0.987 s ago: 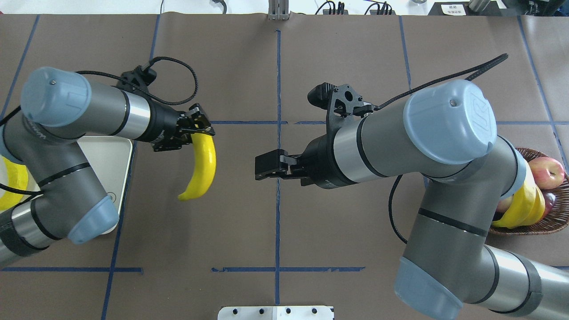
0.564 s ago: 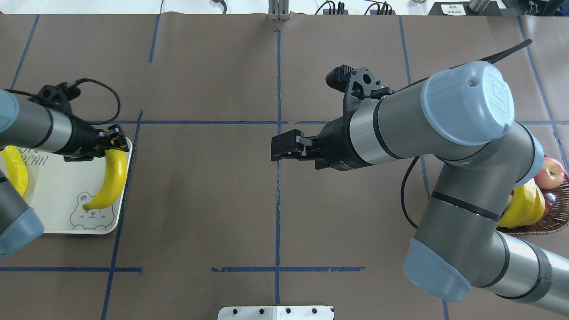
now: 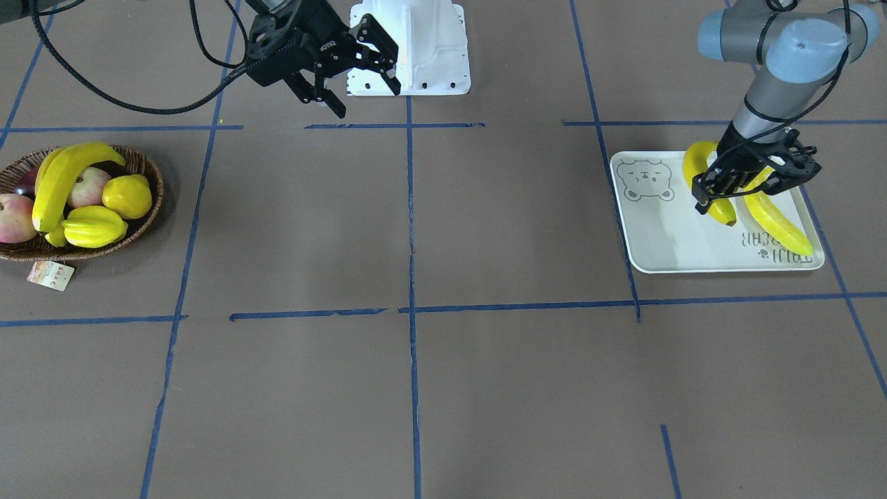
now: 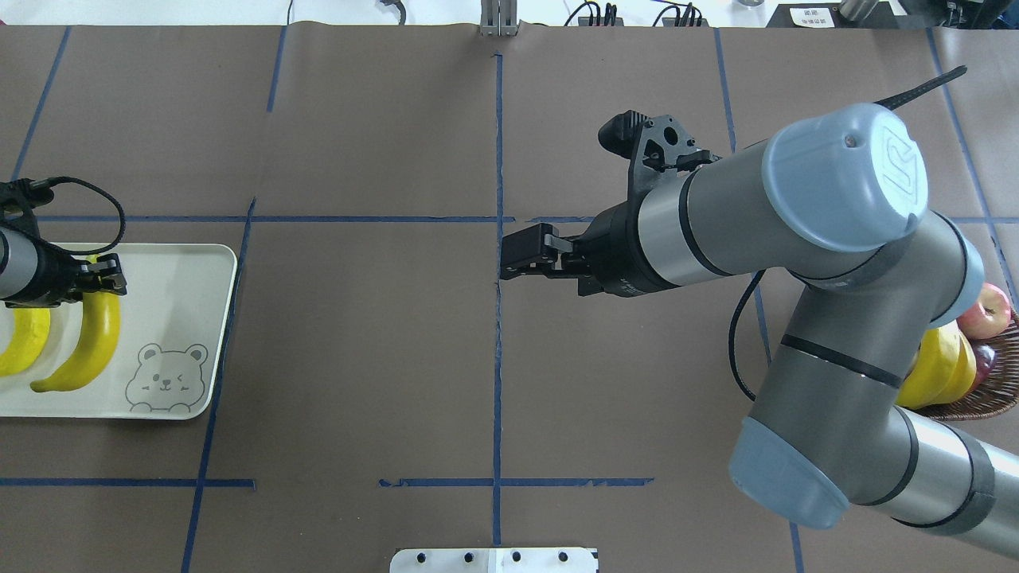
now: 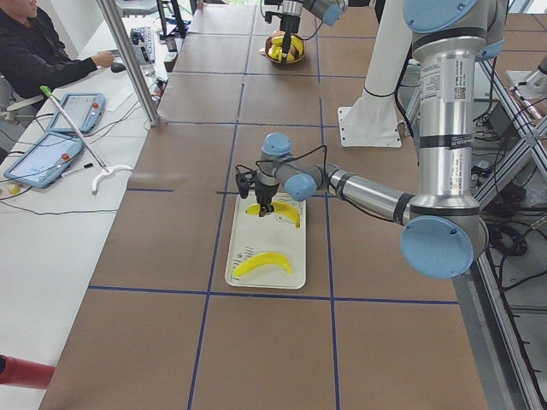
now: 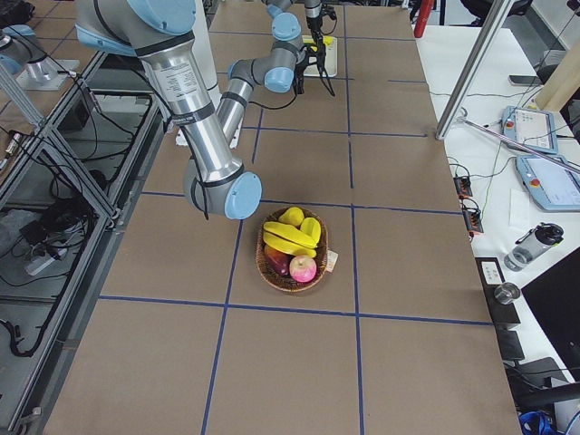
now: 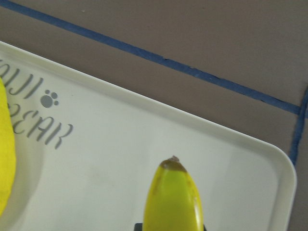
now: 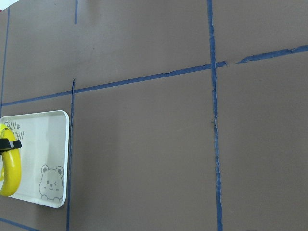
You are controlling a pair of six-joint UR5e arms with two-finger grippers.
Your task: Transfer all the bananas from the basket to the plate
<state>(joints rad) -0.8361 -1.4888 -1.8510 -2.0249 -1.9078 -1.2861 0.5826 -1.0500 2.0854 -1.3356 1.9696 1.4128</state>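
My left gripper (image 4: 99,274) is shut on the upper end of a banana (image 4: 86,342) that hangs low over the white plate (image 4: 183,270), next to a second banana (image 4: 24,342) lying there. The left wrist view shows the held banana's tip (image 7: 173,197) over the plate (image 7: 120,154). From the front, the left gripper (image 3: 752,181) grips that banana (image 3: 698,166) beside the lying one (image 3: 779,223). The basket (image 3: 142,229) holds at least one banana (image 3: 59,180). My right gripper (image 3: 369,102) is open and empty, above the table's middle (image 4: 509,259).
The basket (image 4: 983,406) at the right edge also holds apples (image 3: 14,218), a lemon (image 3: 128,196) and a starfruit (image 3: 93,226). My right arm's elbow covers part of it from overhead. A person sits at a side table in the exterior left view.
My left arm has carried the banana left from mid-table to over the plate, beside the other banana. The right gripper has drawn back to the right, still open.
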